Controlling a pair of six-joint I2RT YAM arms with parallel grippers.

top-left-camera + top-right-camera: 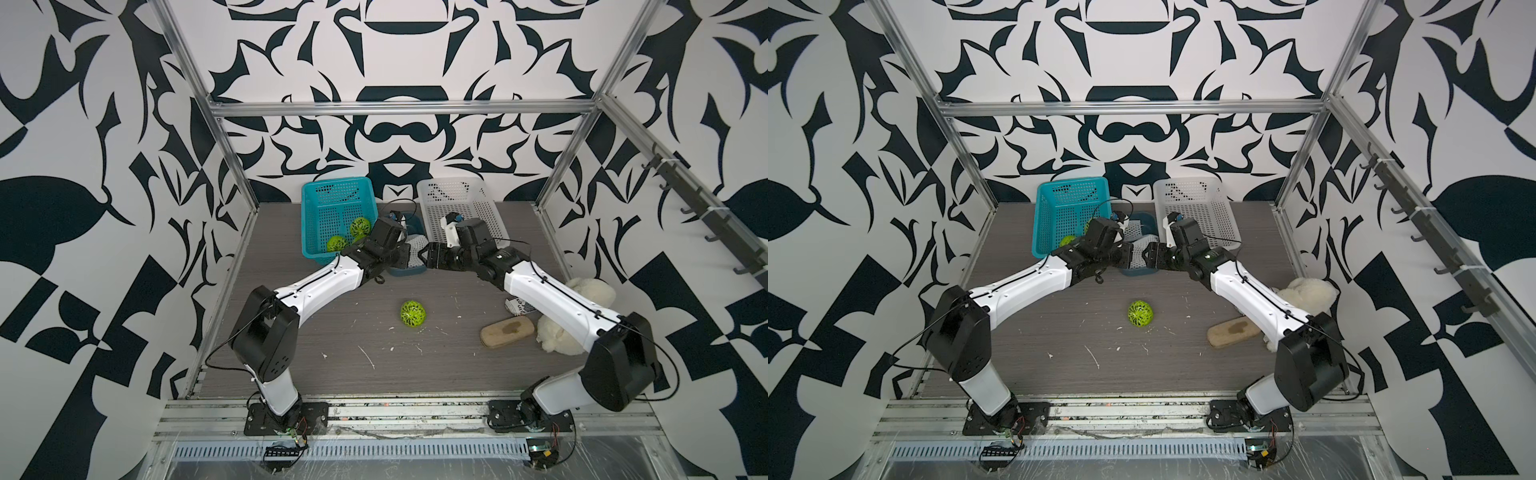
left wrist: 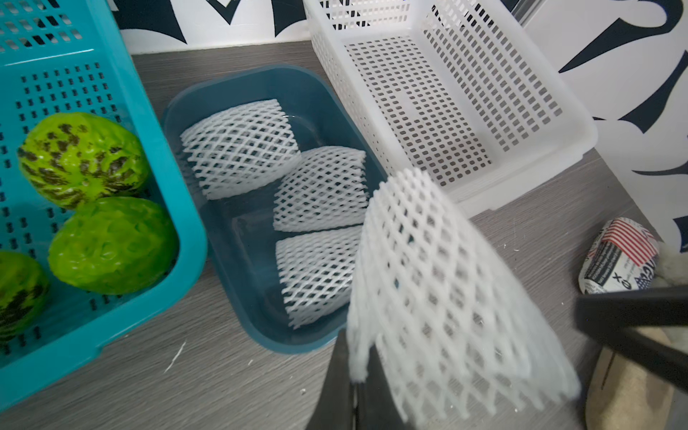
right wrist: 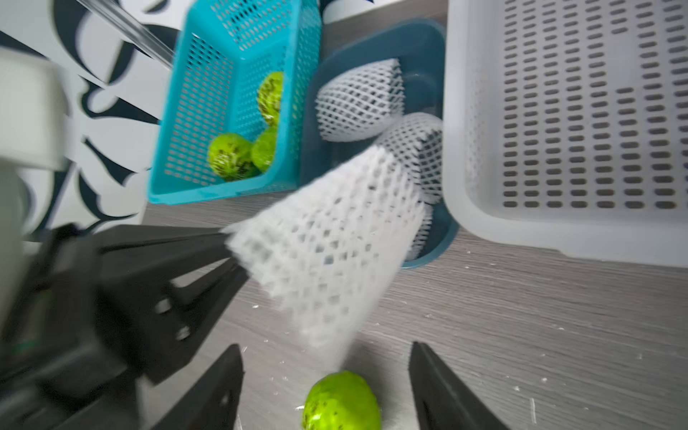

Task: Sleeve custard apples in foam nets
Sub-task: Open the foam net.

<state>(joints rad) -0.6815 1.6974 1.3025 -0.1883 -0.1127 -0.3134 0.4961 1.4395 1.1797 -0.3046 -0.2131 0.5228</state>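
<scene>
My left gripper (image 2: 357, 379) is shut on the edge of a white foam net (image 2: 446, 298), which hangs over the near end of the dark blue tray (image 2: 260, 85). Three more foam nets (image 2: 242, 149) lie in that tray. My right gripper (image 3: 324, 346) stands open just beside the held net (image 3: 327, 245), with nothing between its fingers. One green custard apple (image 1: 412, 314) lies loose on the table, below the open jaws in the right wrist view (image 3: 340, 402). Three custard apples (image 2: 111, 245) sit in the teal basket (image 1: 328, 195).
A white perforated basket (image 1: 461, 195) stands at the back right, beside the tray. A cream plush toy (image 1: 582, 316), a tan sponge-like block (image 1: 507, 330) and a printed packet (image 1: 517, 306) lie under the right arm. White foam crumbs dot the table.
</scene>
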